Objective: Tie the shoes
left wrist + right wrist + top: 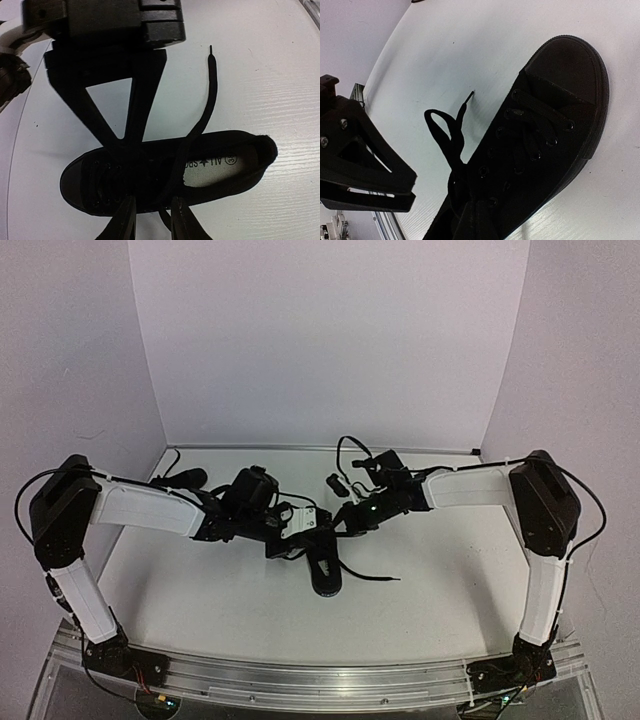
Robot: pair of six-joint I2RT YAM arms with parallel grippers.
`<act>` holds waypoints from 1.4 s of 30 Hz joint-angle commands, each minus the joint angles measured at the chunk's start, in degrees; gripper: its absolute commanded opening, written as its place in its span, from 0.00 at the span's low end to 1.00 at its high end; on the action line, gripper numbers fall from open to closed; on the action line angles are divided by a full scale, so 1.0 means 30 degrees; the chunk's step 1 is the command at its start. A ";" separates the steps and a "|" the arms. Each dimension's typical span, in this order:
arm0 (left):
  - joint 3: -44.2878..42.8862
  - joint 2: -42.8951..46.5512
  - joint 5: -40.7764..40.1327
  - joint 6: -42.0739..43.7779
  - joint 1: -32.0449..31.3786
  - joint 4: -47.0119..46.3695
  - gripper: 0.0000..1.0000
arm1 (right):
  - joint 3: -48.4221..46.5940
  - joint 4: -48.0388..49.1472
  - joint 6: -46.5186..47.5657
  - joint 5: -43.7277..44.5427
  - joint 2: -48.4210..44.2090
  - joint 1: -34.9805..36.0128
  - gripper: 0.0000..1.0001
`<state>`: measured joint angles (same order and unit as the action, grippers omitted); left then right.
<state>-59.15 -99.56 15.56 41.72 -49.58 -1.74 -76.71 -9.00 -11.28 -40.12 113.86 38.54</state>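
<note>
Two black shoes are seen on the white counter (pixel 280 75). The middle shoe (pixel 75 182) is set on its sole between the two arms, and the far shoe (pixel 182 478) is left well apart at the back left, with nothing touching it. On the middle shoe the eyelets are laced but no bow has been tied. One long lace (pixel 210 85) is laid across the shoe's opening and out over the counter. A slack loop (pixel 432 116) is seen beside the shoe from the right wrist.

The left tool (pixel 154 222) is held just beside the shoe's flank with its fingers apart, and the lace is left beyond the gap without being pinched. The right tool (pixel 125 139) is brought together, its tips set down on the lacing near the tongue. Whether a strand is caught between them cannot be told.

The step in hand is judged to be the taking up of a lace for the first crossing. The left tool is best closed only once the lace is seated deep between the pads, since a thin flat lace is easily lost at the tips. The pull should be drawn low and along the counter, so that the light shoe is not dragged or tipped. Room should be left between the two tools, which are close together over the shoe. The slack loop should be guarded against snagging.
</note>
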 commanded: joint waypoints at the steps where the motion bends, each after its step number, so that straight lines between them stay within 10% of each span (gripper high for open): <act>1: -0.1841 -0.1035 0.0681 0.1284 -0.0084 0.1501 0.25 | 0.0183 0.0742 -0.0223 -0.0566 -0.0909 -0.0074 0.00; 16: -0.3364 -0.2871 0.1385 0.1941 -0.0084 0.2945 0.21 | 0.0548 0.1096 -0.0283 -0.1023 -0.0760 -0.0203 0.00; 24: -0.3165 -0.2696 0.0889 0.1457 -0.0083 0.2669 0.02 | 0.0634 0.1154 -0.0283 -0.1128 -0.0886 -0.0296 0.00; 42: -0.2121 -0.2590 0.0032 -0.4048 -0.0083 -0.1072 0.00 | 0.1261 0.1973 -0.0766 -0.1161 -0.1580 -0.0308 0.00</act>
<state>-64.05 -106.22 17.35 34.49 -49.60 -1.78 -73.25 -5.47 -13.09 -43.00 112.98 37.89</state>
